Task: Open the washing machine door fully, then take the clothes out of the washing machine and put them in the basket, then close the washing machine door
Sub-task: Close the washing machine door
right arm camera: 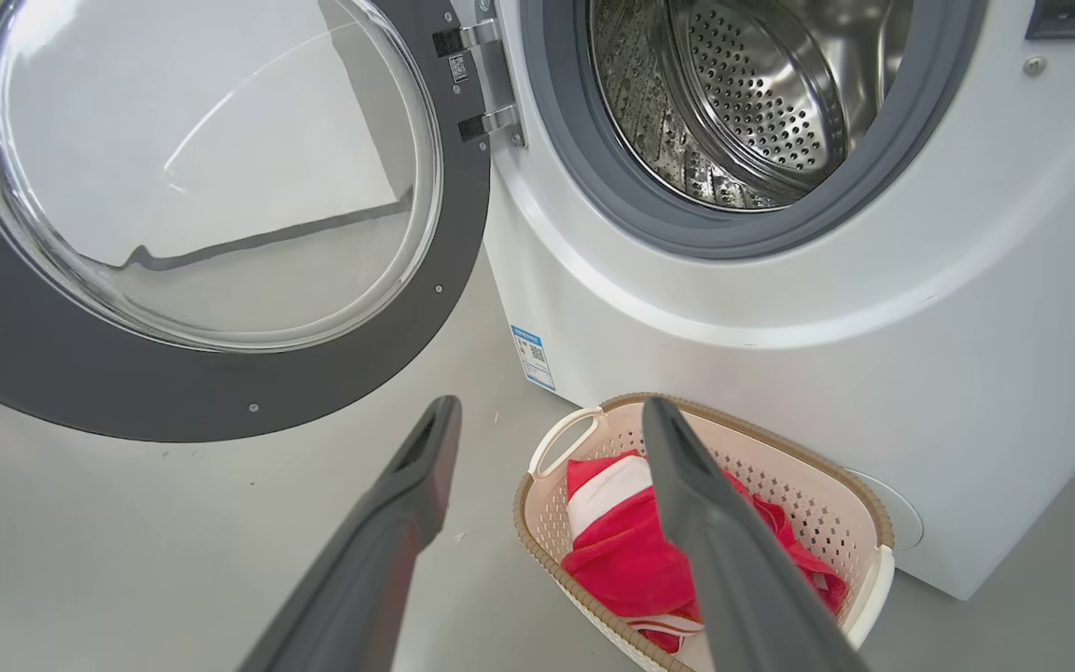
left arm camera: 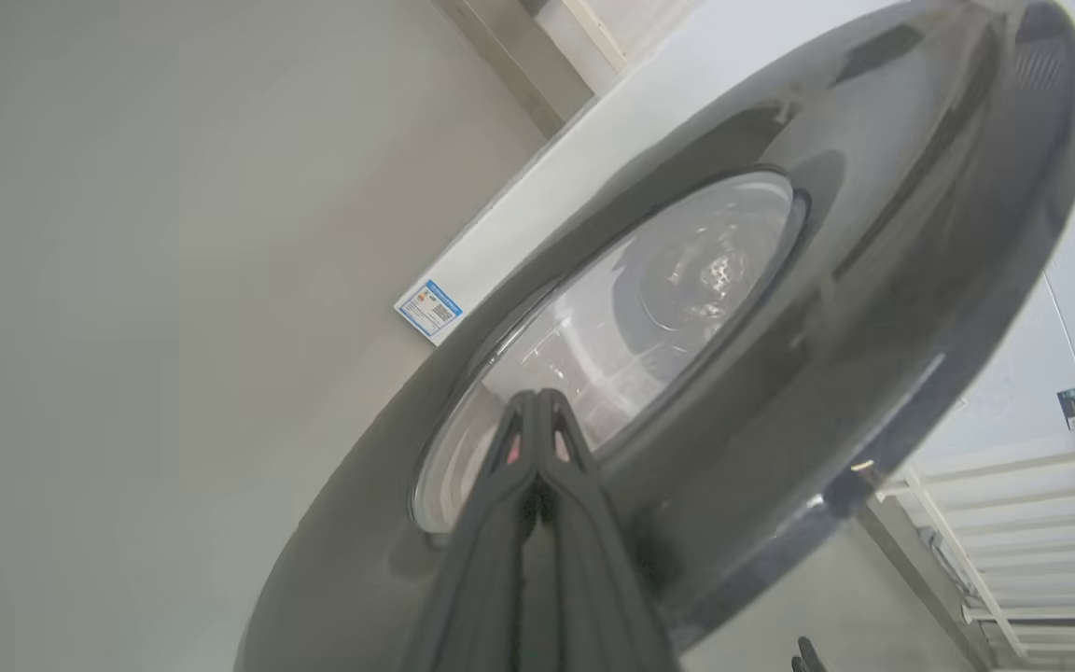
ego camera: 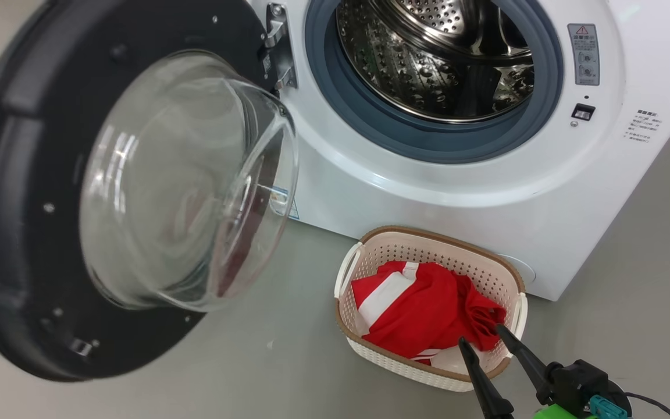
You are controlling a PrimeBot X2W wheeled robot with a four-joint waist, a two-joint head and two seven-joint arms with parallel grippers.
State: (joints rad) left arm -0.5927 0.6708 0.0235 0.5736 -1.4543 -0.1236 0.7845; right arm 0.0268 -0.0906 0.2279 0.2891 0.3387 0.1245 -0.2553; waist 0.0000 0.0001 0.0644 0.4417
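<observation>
the clothes (ego camera: 422, 308) lay in the basket (ego camera: 428, 235), on the floor (ego camera: 288, 361) beside the washing machine (ego camera: 428, 192). our right gripper (ego camera: 480, 333) hung open above them. our left gripper (left arm camera: 537, 401), pinched shut, faced the glossy washing machine door (left arm camera: 873, 280); we feared its push could skid, leaving the door unlatched.

Bright, even, diffuse light; shadows soft. Pale reflections on the washing machine door (ego camera: 189, 180) glass and steel drum (ego camera: 416, 70). Left wrist view soft, smeared; wide-angle bending at edges
</observation>
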